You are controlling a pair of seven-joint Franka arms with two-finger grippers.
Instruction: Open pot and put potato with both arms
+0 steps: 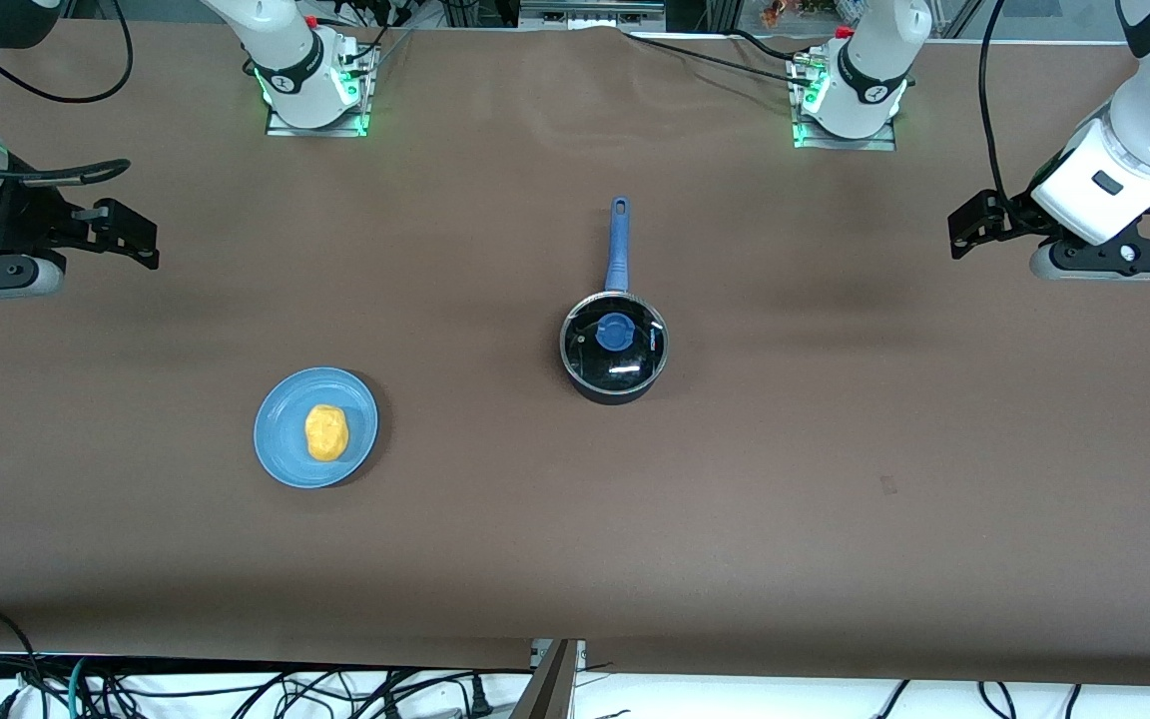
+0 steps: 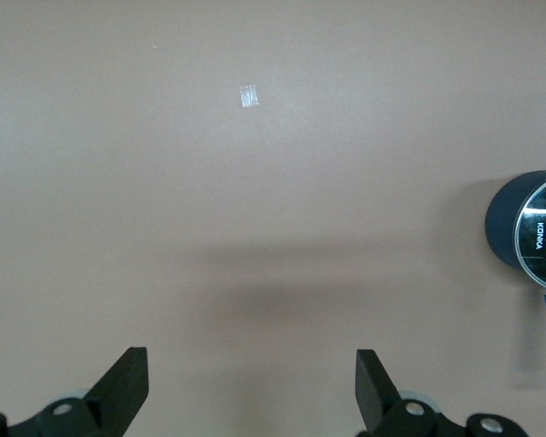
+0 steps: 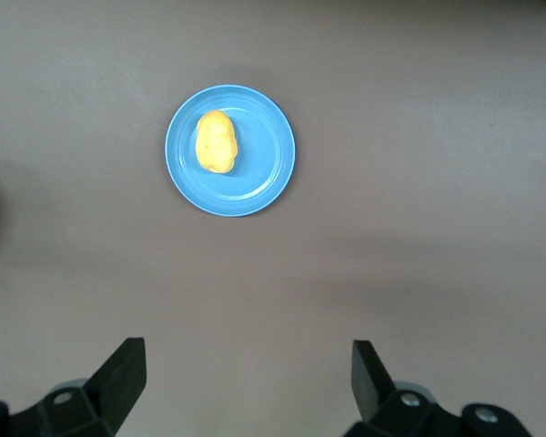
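Pot (image 1: 614, 348): black saucepan, upright on the table near its middle; well apart from both grippers, toward the right arm's end from the left gripper.
Lid (image 1: 614, 342): round glass, seated on the pot, closed; blue knob (image 1: 615, 332) at its centre.
Handle (image 1: 618, 245): long, straight, blue; points from the pot toward the robots' bases.
Potato (image 1: 326, 432): yellow-orange lumpy oval, lying on the blue plate (image 1: 281, 455); untouched, well apart from the right gripper.
Blue plate: flat, on the table toward the right arm's end, nearer the front camera than the pot.
Left gripper (image 1: 969, 225): raised over bare table at the left arm's end; fingers (image 2: 127, 387) spread wide, nothing between them; pot seen only at the edge of its wrist view.
Right gripper (image 1: 131, 232): raised over bare table at the right arm's end; fingers (image 3: 123, 378) spread wide, nothing held; plate and potato in full sight of its wrist view.
Table (image 1: 835, 449): brown cover; small pale mark (image 2: 248, 96) on it near the left gripper.
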